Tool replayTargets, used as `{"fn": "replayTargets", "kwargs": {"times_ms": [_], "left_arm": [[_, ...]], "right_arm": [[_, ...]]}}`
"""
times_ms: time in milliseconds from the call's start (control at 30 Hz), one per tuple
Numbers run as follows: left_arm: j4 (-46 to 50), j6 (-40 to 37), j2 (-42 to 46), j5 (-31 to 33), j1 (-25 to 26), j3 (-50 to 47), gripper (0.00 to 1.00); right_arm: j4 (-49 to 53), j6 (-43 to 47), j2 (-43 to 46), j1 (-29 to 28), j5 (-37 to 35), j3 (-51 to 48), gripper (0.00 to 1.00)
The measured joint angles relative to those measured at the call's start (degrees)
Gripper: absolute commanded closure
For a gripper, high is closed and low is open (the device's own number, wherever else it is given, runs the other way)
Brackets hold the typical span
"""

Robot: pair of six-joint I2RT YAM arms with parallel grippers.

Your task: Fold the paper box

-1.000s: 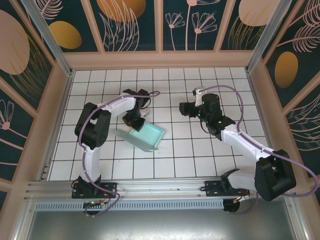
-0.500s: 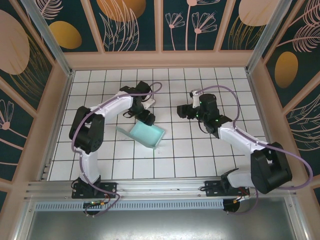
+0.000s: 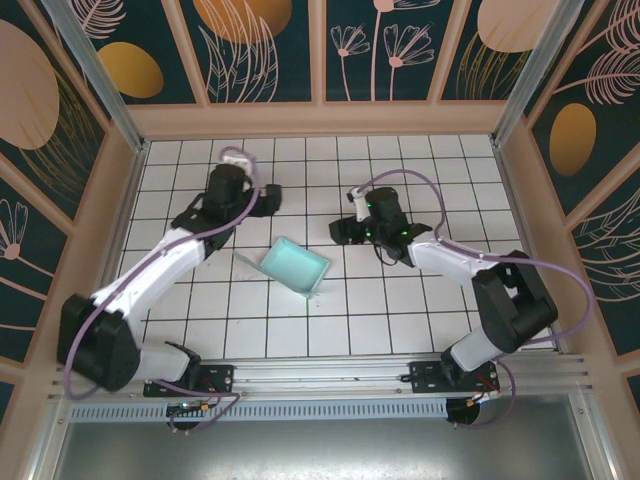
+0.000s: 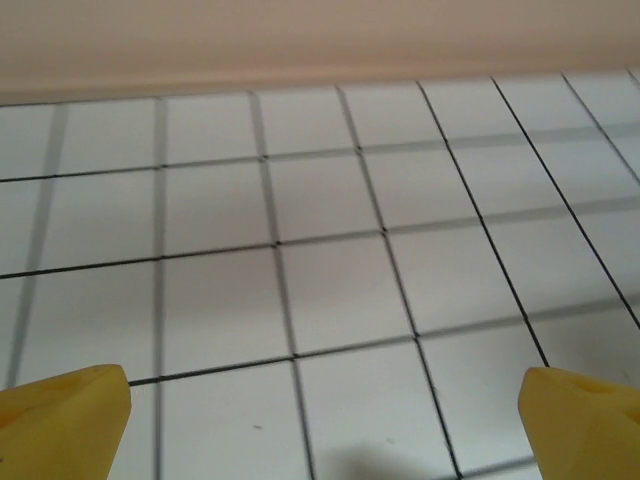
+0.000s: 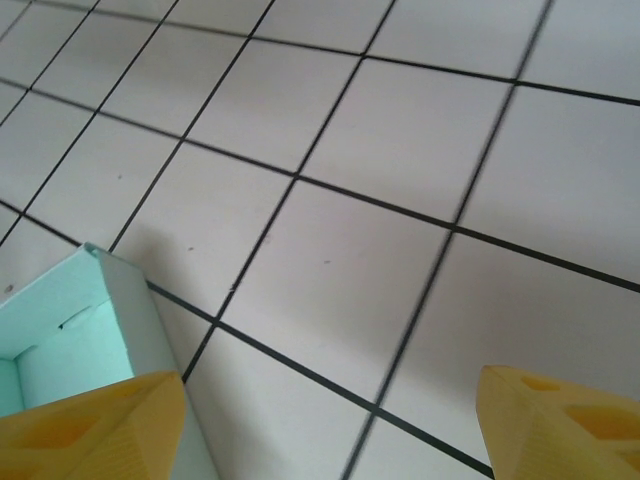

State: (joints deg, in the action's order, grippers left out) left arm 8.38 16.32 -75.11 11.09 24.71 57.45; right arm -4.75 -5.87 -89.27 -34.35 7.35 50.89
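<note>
Both wrist views cut my yellow fingertips (image 4: 65, 415) off at the bottom edge. My left gripper (image 4: 322, 418) is spread wide over bare tiles. My right gripper (image 5: 325, 425) is spread wide too. The paper box (image 5: 70, 330) shows there as one open corner, cut off at the lower left, just beside one fingertip. From above, the box lies open-side up on the table (image 3: 400, 310), between both grippers and apart from them.

The paper box (image 3: 296, 267) is sitting mid-table (image 3: 400, 320), blocking the ground just nearward of the left gripper (image 3: 266, 198) and right gripper (image 3: 340, 231); bare tiles are lying open around it; wooden walls (image 3: 320, 120) are hemming the far and side edges.
</note>
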Motion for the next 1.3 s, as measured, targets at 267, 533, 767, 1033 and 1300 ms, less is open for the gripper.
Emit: {"fn": "replayTargets", "kwargs": {"times_ms": [267,533,767,1033,1300], "left_arm": [[-5.2,8.1,16.2,6.1,-8.0,-16.4,0.01],[-5.3,10.8,19.1,7.5,-9.1,-19.9,0.02],[-5.8,10.7,15.8,6.1,-9.2,-19.8,0.01],[-7.0,9.7,13.9,1.1,-9.2,-19.5,0.02],[-9.1,9.5,12.7,-2.8,-9.2,-19.5,0.01]], "right_arm": [[1.7,1.1,-13.0,-8.9,-3.0,9.7,0.22],[5.3,-0.1,-22.0,-10.9,-7.2,16.6,0.22],[6.3,-3.1,-20.8,-7.5,-10.8,14.1,0.23],[6.0,-5.0,-10.6,2.0,-13.0,1.9,0.24],[-2.6,-5.5,6.1,3.9,-10.6,-12.9,0.28]]}}
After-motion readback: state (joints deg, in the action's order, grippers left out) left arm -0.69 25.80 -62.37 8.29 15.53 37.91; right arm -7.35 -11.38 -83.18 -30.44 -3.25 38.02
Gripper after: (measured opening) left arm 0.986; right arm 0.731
